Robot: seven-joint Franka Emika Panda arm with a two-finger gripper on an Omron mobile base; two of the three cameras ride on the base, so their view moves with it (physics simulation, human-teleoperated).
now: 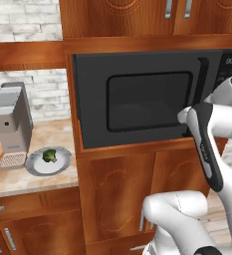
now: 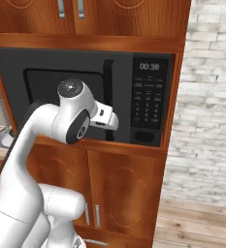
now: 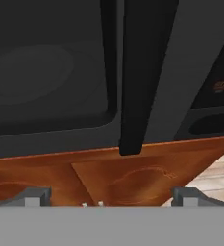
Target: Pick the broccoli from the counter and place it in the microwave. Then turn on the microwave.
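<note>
Hand view: the gripper faces the lower end of the microwave's handle, with its two fingertips spread wide at the bottom corners and nothing between them.
Handle: a black vertical bar, ending just above the wooden cabinet front below the microwave.
Microwave: black, built into the wooden surround, door shut (the dark window shows little of the inside); it sits to the right of the counter in the left base view.
Panel: to the right of the handle in the right base view, with a lit display above rows of buttons.
Arm: in the left base view its wrist is in front of the door's lower right, by the handle; in the right base view the hand points at the handle's lower part.
Broccoli: a small green floret lying on a round grey plate, well apart from the gripper.
Plate: on the counter, just beside the grey coffee machine and left of the microwave.
Counter: beige mottled slab over wooden drawers.
Wall: pale brick behind the coffee machine and to the right of the cabinets.
</note>
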